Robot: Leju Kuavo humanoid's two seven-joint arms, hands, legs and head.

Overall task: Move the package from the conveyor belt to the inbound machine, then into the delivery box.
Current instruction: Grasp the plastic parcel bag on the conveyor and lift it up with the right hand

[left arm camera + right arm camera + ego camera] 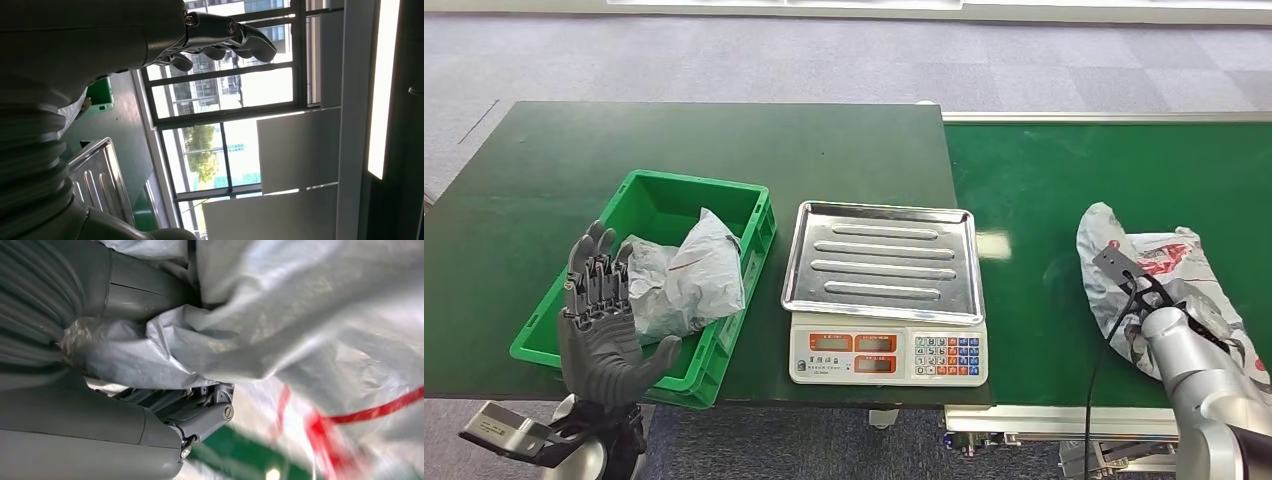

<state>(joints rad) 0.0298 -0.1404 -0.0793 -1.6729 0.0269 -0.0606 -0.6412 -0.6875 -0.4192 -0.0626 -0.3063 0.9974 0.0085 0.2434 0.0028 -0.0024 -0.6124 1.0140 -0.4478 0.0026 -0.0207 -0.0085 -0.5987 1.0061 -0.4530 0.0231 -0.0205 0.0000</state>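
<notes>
The left hand point(602, 330) stands at the lower left of the head view, palm toward the camera and raised, its dark fingers point(594, 270) spread apart and holding nothing; it hovers over the near left corner of the green crate point(759, 215). In the left wrist view the same hand point(220, 37) reaches across a backdrop of tall windows.

At the lower right of the head view, the right arm point(1199, 375) comes in and its wrist meets the package point(1169, 270), a crumpled grey-white poly mailer with red and black printing too small to read. The right wrist view shows the right hand point(150, 410) pressed into the package's wrinkled grey film, with a red stripe on the bag beyond; the film hides the fingers, so whether they are closed on it cannot be told. The package lies on the green conveyor belt point(1044, 180), which fills the right half of the frame.

In the lower centre sits the weighing scale point(887, 352), with 3 orange displays, a coloured keypad and a small line of lettering too fine to read, topped by a ribbed steel pan point(879, 215). Left of it, the crate holds 2 more grey mailers point(686, 270) leaning together. Both rest on a dark green table point(724, 140) that butts against the belt. Grey carpet tiles point(824, 60) stretch across the top of the frame.
</notes>
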